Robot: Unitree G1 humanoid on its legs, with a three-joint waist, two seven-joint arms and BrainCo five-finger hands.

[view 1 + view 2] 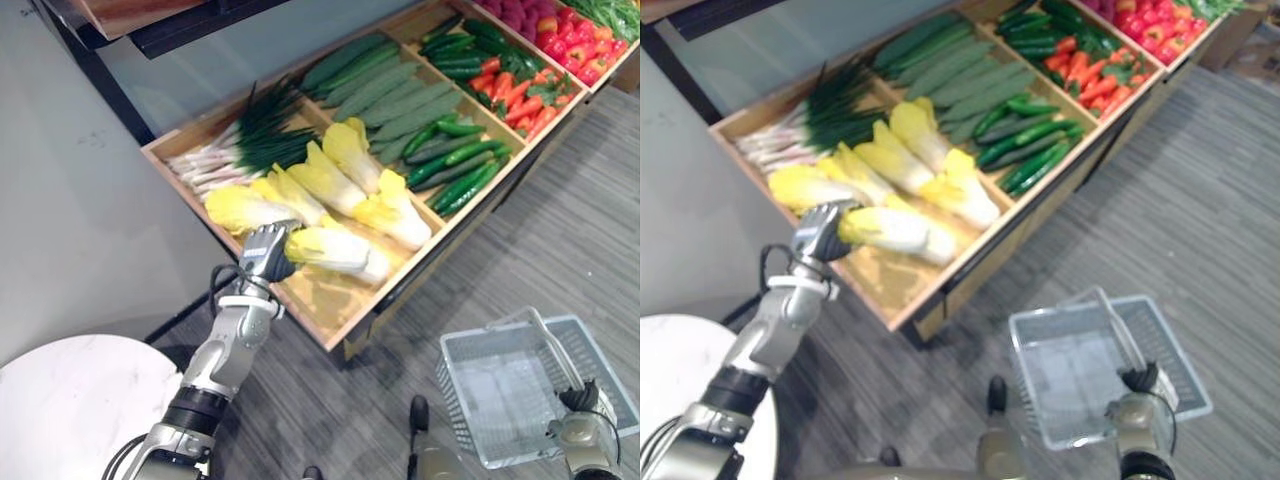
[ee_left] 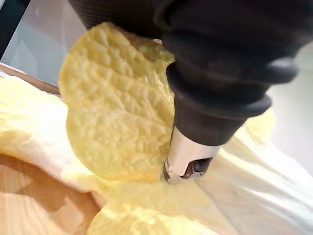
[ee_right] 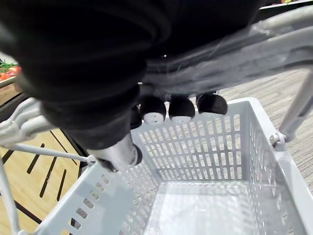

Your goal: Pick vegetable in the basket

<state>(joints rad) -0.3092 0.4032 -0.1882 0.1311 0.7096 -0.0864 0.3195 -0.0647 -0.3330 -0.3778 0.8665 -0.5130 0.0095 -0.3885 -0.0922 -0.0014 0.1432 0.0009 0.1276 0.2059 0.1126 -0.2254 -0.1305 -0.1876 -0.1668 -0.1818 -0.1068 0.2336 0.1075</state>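
Starting nearest us, we logged the right hand (image 1: 579, 398) clenched round the handle (image 3: 230, 56) of the grey basket (image 1: 466, 420), held empty in front of the wooden stand (image 1: 325, 305). At the stand's front compartment the left hand (image 1: 265, 252) grasped the leafy end of one cabbage (image 1: 342, 250); we could not tell whether it touched the boards. Further back in the stand: more cabbages (image 1: 345, 165), spring onions (image 1: 245, 145), cucumbers (image 1: 460, 170), red peppers (image 1: 520, 95).

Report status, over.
Left robot hand on pale yellow leafy cabbage, gripping its leaves. Right robot hand holds grey plastic basket handle, basket empty. No obstruction.
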